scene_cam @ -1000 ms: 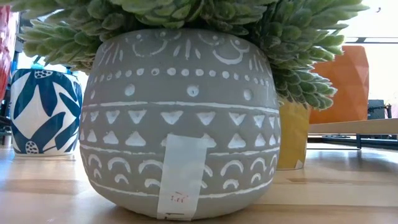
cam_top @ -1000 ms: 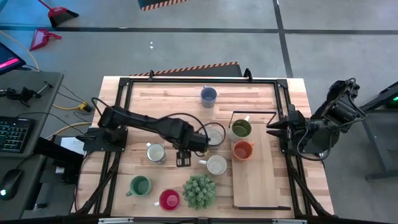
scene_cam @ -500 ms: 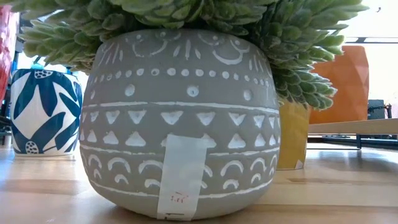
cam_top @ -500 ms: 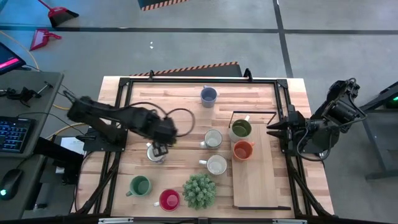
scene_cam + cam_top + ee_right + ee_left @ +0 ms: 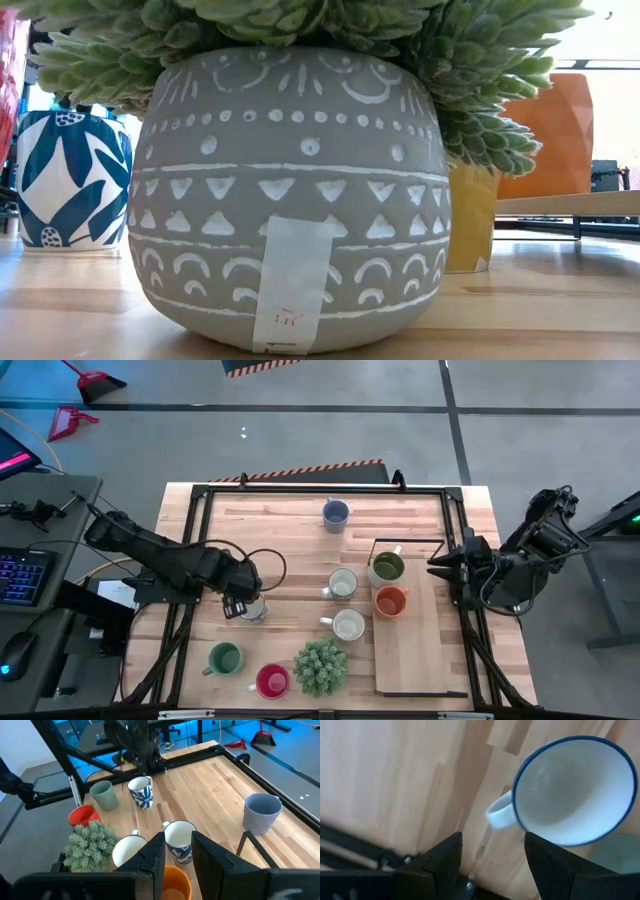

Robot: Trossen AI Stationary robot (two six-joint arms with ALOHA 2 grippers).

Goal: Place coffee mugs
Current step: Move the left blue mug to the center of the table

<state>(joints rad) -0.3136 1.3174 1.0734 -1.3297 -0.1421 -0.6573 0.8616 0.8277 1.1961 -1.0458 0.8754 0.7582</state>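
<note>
Several coffee mugs stand upright on the wooden table. A white mug with a blue leaf pattern (image 5: pixel 256 609) stands at the left, its blue rim and handle clear in the left wrist view (image 5: pixel 575 790). My left gripper (image 5: pixel 236 606) hangs open just above it, on its left side, pointing down. Two more white mugs (image 5: pixel 342 582) (image 5: pixel 348 625) stand mid-table, with a blue-grey mug (image 5: pixel 335 514) at the far side and green (image 5: pixel 225 658) and red (image 5: pixel 272 681) mugs near the front. Olive green (image 5: pixel 387 566) and orange (image 5: pixel 390 601) mugs stand on a wooden board (image 5: pixel 420 655). My right gripper (image 5: pixel 437 568) waits open above the board's right side.
A spiky green plant in a patterned grey pot (image 5: pixel 320 667) stands at the front middle and fills the low view (image 5: pixel 290 190). A black metal frame (image 5: pixel 300 490) runs around the table. A thin black rail (image 5: pixel 405 542) borders the board's far end.
My left gripper has gone from the table's middle toward its left edge, sinking a little and rolling slightly, and now hangs by the leaf-patterned white mug. Its fingers stay open. No mug has moved.
</note>
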